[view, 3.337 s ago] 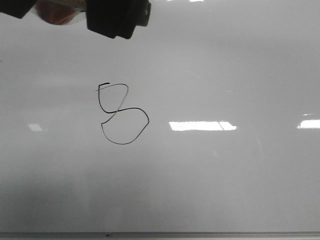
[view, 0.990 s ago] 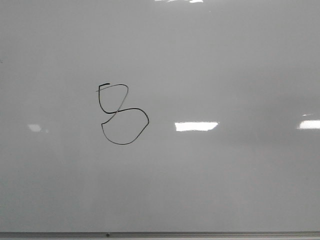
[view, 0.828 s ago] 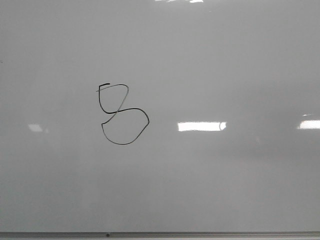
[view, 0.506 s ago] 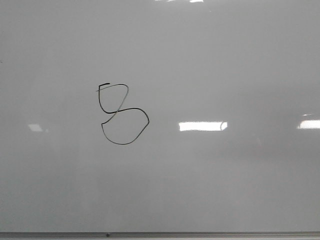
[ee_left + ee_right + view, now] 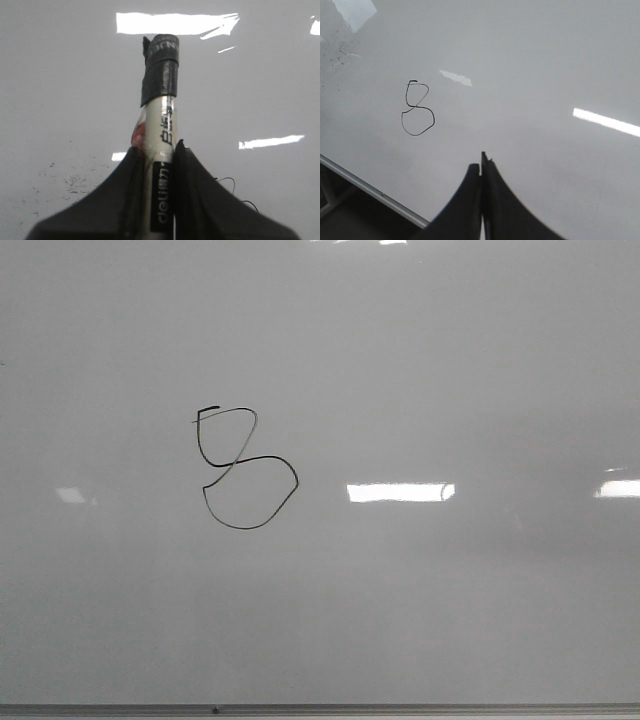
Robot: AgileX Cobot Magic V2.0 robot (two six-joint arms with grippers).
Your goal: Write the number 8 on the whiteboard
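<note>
Front view is showing no arms, only the whiteboard (image 5: 450,360) with the number 8 (image 5: 245,468) sitting left of center. Marker (image 5: 161,100) tip is hidden under its black cap. Left gripper (image 5: 159,165) fingers are clamping the marker. Right gripper (image 5: 481,172) fingers are pressed together, empty, well apart from the number 8 (image 5: 417,110).

Glossy whiteboard (image 5: 450,360), number 8 (image 5: 245,468) drawn left of centre.
</note>
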